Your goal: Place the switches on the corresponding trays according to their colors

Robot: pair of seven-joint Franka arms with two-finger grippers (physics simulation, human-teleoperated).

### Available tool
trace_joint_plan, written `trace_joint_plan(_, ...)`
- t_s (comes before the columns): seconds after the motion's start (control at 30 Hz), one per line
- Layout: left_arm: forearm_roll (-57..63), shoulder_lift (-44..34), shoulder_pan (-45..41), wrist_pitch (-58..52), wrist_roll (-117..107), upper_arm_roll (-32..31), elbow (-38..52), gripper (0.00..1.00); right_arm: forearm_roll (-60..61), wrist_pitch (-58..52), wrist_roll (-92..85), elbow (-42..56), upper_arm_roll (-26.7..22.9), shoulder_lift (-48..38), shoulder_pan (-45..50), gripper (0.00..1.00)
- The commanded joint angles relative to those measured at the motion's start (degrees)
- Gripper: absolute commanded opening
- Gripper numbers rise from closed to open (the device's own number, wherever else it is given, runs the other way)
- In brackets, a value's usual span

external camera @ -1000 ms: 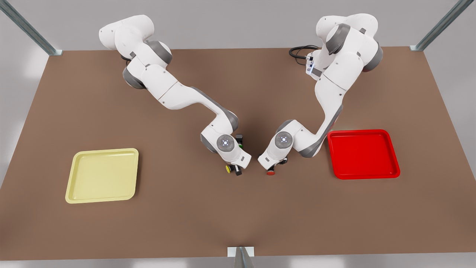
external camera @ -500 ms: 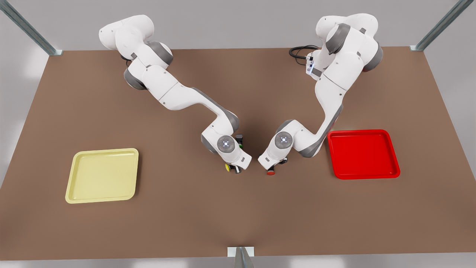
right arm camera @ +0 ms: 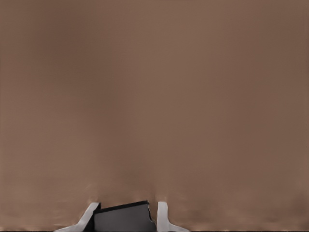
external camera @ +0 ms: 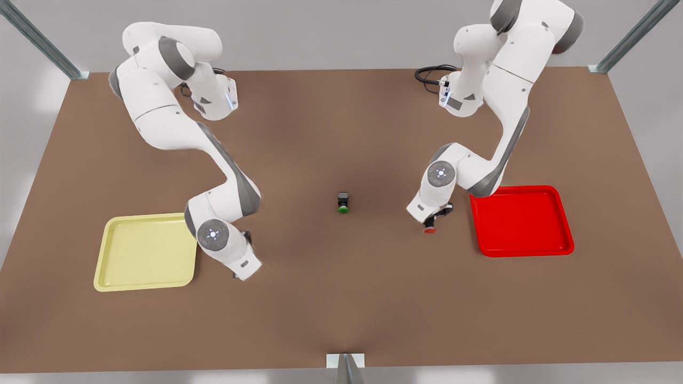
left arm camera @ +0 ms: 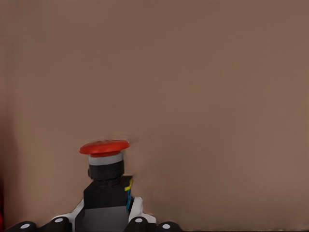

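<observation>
Left gripper (external camera: 433,221) pinches red switch (left arm camera: 104,180) beside red tray (external camera: 522,250); right gripper (external camera: 240,272) clamps a dark body (right arm camera: 123,217) by yellow tray (external camera: 144,285).

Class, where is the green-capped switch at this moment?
In the front view the green-capped switch lies alone on the brown table near its centre, between the two arms, apart from the yellow tray and the red tray.

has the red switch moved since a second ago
Yes. The red switch, held in the left gripper, has travelled toward the front view's right: it was well short of the red tray and now sits close beside its near edge, not yet over it.
</observation>
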Motion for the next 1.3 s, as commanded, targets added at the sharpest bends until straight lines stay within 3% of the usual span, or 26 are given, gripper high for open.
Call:
trace_joint_plan(0.0, -1.34, -0.63, 0.38, -0.46, 0.88, 0.01, -1.16, 0.51, 0.26, 1.77, -1.24, -3.42, 0.22, -1.82, -1.75, 0.48)
trace_joint_plan(0.13, -0.28, -5.47, 0.47, -1.52, 7.65, 7.39, -9.52, 0.51, 0.53, 6.09, -8.55, -18.56, 3.04, -12.02, -15.04, 0.48)
trace_joint_plan(0.3, 6.57, -5.47, 0.47, -0.56, 15.04, 20.05, -10.31, 0.50, 2.90, 5.39, -16.46, -20.85, 3.04, -15.72, -22.77, 0.48)
trace_joint_plan(0.43, 7.54, -5.82, 0.47, -0.56, 18.91, 26.11, -12.77, 0.51, 0.70, 8.11, -19.36, -22.96, 2.42, -15.63, -24.88, 0.48)
trace_joint_plan(0.47, 7.63, -5.82, 0.47, -1.08, 19.44, 26.64, -12.86, 0.53, 0.70, 8.11, -19.36, -22.87, 2.42, -15.63, -24.88, 0.78)
trace_joint_plan(0.5, 7.63, -5.82, 0.47, -1.35, 19.52, 26.64, -12.51, 0.96, 0.70, 8.20, -19.45, -22.79, 2.42, -15.63, -24.97, 1.00)
trace_joint_plan(0.63, 7.63, -5.73, 0.47, -1.52, 19.35, 27.00, -12.07, 1.00, 1.32, 6.36, -18.57, -21.38, 2.60, -15.98, -25.41, 1.00)
trace_joint_plan(0.7, 7.54, -5.65, 0.47, -2.93, 18.47, 27.00, -11.55, 1.00, 7.72, -7.58, -12.18, -13.32, 2.77, -19.66, -25.23, 1.00)
trace_joint_plan(0.73, 7.28, -5.82, 0.47, -2.84, 18.38, 27.00, -8.74, 1.00, 9.14, -25.34, 3.10, -1.02, 4.43, -21.87, -24.53, 1.00)
trace_joint_plan(0.8, 6.92, -9.07, 0.47, -2.84, 18.56, 26.38, -5.13, 1.00, 11.69, -45.57, 32.64, 13.85, 7.25, -22.05, -22.16, 1.00)
trace_joint_plan(0.87, 3.07, -10.30, 0.47, -2.84, 18.29, 24.19, -0.91, 1.00, 11.60, -53.41, 57.35, 23.71, 11.12, -22.92, -18.47, 1.00)
trace_joint_plan(0.9, -4.58, -11.88, 0.47, -2.93, 18.38, 22.78, 1.11, 1.00, 3.54, -53.06, 66.77, 23.88, 6.23, -25.12, -7.86, 1.00)
trace_joint_plan(0.93, -10.73, -12.77, 0.47, -4.59, 18.21, 20.23, 4.53, 1.00, 5.34, -50.53, 63.96, 15.83, -14.33, -35.29, 6.13, 1.00)
trace_joint_plan(0.97, -17.24, -12.50, 0.38, -12.49, 18.29, 17.42, 12.97, 1.00, 11.95, -31.10, 64.49, -9.58, -28.50, -53.32, 16.15, 1.00)
trace_joint_plan(1.0, -20.32, -12.50, 0.38, -22.25, 19.00, 15.31, 20.62, 1.00, 12.39, -32.23, 64.58, -10.31, -31.15, -53.95, 17.14, 1.00)
trace_joint_plan(1.1, -23.75, -16.72, -1.29, -39.65, 26.46, 13.11, 28.53, 1.00, 14.50, -32.93, 64.58, -10.66, -31.68, -54.30, 16.60, 1.00)
trace_joint_plan(1.27, -25.42, -17.95, -1.64, -43.71, 29.72, 13.11, 29.42, 1.00, 14.68, -33.37, 64.58, -11.27, -31.77, -54.57, 16.60, 1.00)
